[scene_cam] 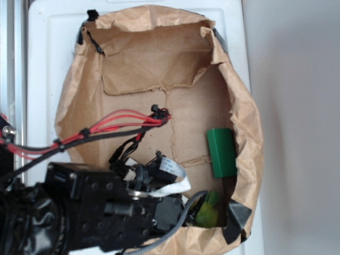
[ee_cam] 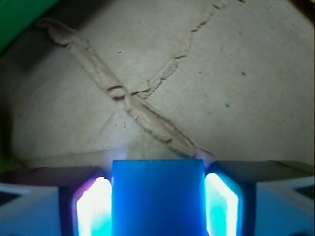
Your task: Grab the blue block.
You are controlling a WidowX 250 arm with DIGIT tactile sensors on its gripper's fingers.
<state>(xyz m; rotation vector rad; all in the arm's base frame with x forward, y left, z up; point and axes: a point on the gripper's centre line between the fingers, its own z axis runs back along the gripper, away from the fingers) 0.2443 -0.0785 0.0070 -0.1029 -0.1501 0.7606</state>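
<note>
The blue block (ee_cam: 157, 209) fills the gap between my fingers in the wrist view, its smooth face toward the camera and its top edge level. My gripper (ee_cam: 157, 182) is shut on it, with the glowing pads (ee_cam: 93, 206) pressed against both of its sides. Creased brown paper (ee_cam: 197, 88) lies beneath. In the exterior view my black arm (scene_cam: 106, 207) covers the lower left of the paper bag, hiding both the fingers and the blue block.
The torn brown paper bag (scene_cam: 159, 69) forms a walled tray with raised sides. A dark green block (scene_cam: 222, 153) lies at its right, and a yellow-green plush toy (scene_cam: 208, 211) sits by a black clip (scene_cam: 236, 218). A green edge (ee_cam: 19, 14) shows top left.
</note>
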